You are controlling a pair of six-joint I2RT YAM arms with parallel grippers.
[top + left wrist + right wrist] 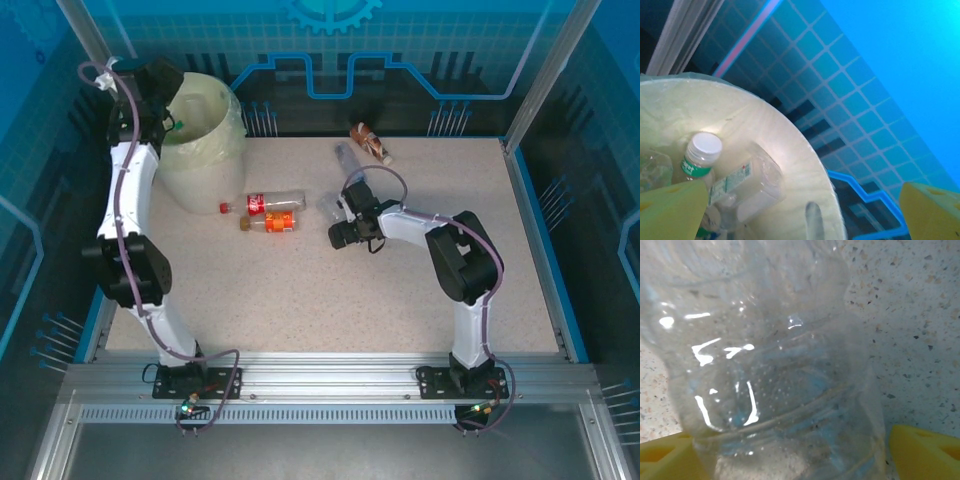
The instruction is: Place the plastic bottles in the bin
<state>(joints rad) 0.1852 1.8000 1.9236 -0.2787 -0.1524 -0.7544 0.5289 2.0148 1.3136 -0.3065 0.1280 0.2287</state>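
Left claw (168, 125) hangs spread and empty over the bin (200, 180) at the far-left corner of the table (300, 300); we count five loose bottles (272, 203) left to move. Its wrist view: several binned bottles (702, 157). Right claw (790, 455) straddles a clear bottle (770, 365), not yet clenched.

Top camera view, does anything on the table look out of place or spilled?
No spill visible. Five lie on their sides outside the bin: the red-labelled bottle, orange-labelled bottle, two clear bottles, and brown bottle near the far edge.
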